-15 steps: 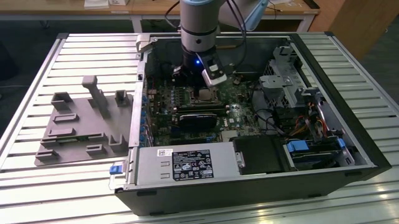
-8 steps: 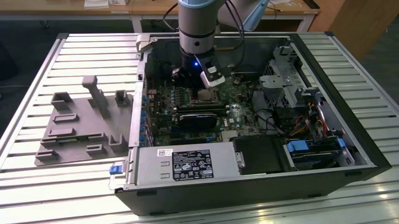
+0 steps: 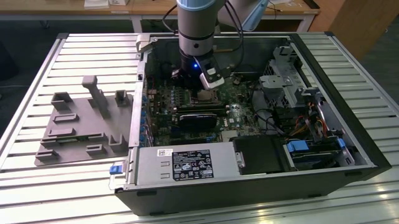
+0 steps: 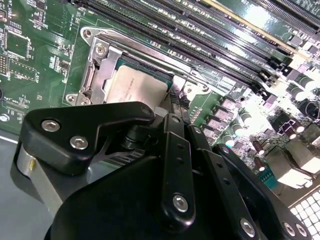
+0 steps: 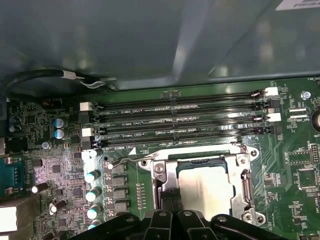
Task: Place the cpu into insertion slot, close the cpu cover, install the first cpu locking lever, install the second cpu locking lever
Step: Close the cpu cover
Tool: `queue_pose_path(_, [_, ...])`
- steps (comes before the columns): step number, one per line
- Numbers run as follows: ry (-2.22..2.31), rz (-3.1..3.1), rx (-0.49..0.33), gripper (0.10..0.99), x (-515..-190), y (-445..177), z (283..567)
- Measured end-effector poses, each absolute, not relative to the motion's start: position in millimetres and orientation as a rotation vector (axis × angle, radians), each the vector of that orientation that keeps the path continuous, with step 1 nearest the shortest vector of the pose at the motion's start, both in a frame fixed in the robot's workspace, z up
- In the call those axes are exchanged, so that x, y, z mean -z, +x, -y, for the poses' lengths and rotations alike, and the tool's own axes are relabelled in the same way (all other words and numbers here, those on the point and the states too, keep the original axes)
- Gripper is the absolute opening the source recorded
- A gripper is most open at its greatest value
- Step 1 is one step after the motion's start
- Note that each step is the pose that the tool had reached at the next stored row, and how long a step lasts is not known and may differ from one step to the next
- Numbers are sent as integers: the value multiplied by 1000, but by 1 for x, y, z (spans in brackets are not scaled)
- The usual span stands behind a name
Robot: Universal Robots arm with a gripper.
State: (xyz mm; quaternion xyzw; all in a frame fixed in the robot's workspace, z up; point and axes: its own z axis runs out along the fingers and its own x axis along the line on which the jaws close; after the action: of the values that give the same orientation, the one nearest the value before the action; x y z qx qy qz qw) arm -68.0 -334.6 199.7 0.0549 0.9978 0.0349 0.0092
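Hanging low inside the open PC case (image 3: 249, 191), which stands on the slatted desk (image 3: 93, 44), the hand (image 4: 174, 107) has its fingers pushed close together, narrow, w/ nothing seen between them, so I think it holds nothing. The cpu (image 5: 205, 192) is not in the hand: it lies flat in the insertion slot (image 5: 200, 162), pale top up, on the green board. The cpu cover (image 5: 245, 185) looks to be lying down flat around it, w/ the pale top showing thru its window, but I can't tell if it is pressed all the way down. Main thing: the hand tip is right at one edge of the cpu, the edge that faces the row of small round cans (image 5: 92, 195), so the cpu lies from the tip toward the side away from the cans. In the exterior view the cpu sits just under the hand. One arm only, so no other is nearer. The cpu is approx square, no real long side; its edges run along & across the long black memory slots (image 5: 175, 122). A thin silvery bar (image 4: 145, 52), prob. a locking lever, runs along the slot's side next to those memory slots; locked or not, can't tell
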Motion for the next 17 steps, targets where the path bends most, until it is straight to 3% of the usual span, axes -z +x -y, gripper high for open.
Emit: queue_pose_path(17, [171, -3115, -109, 106, -205, -68, 335])
